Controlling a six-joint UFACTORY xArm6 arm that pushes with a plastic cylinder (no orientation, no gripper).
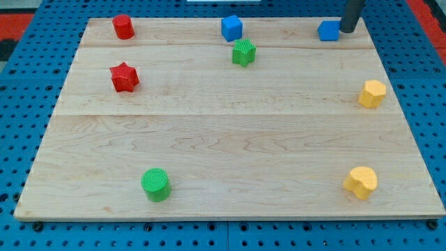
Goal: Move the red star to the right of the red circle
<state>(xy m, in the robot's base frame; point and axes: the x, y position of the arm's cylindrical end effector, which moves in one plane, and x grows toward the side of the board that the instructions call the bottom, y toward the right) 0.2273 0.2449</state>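
Note:
The red star [125, 77] lies at the board's left, in the upper half. The red circle [123, 26], a short cylinder, stands above it near the view's top left corner of the board. My tip [346, 31] is at the view's top right, touching the right side of a blue block [329, 31]. It is far to the right of both red blocks.
A blue cube [232, 28] and a green star [244, 52] sit at top centre. A green cylinder [155, 185] is at bottom left. A yellow hexagon block [372, 93] and a yellow heart-like block [361, 182] are at the right. The wooden board [223, 139] rests on blue pegboard.

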